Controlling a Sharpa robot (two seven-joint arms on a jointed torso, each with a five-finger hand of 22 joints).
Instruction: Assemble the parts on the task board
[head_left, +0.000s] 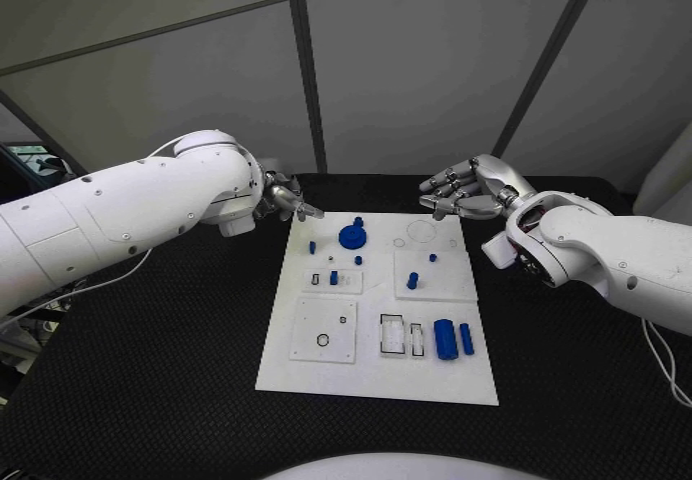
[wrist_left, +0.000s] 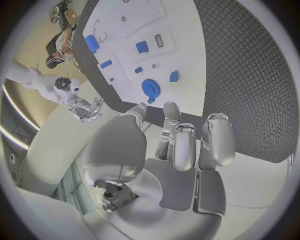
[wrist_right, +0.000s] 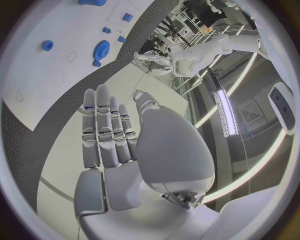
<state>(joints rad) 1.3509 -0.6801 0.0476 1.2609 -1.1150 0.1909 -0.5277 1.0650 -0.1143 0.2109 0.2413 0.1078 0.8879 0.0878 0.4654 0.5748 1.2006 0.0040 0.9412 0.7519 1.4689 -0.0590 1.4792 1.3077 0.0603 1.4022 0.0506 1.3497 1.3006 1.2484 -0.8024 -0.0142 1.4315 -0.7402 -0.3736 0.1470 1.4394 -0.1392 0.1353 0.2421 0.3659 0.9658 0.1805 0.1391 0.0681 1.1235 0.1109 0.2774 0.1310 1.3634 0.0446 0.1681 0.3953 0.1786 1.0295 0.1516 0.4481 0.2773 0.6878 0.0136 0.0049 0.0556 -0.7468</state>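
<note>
Both the left hand (head_left: 284, 200) and right hand (head_left: 464, 190) hover empty, fingers apart, beyond the task board (head_left: 378, 375)

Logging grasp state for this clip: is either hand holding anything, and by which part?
Nothing is held: the left hand and right hand hover empty off the task board.

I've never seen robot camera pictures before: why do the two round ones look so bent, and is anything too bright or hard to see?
In the left wrist view the white board has curved edges because the lens is a fisheye. In the right wrist view a ceiling lamp glares, and the right hand looms large. In the head view the lines are straight; the blue gear is sharp, and light is even.
</note>
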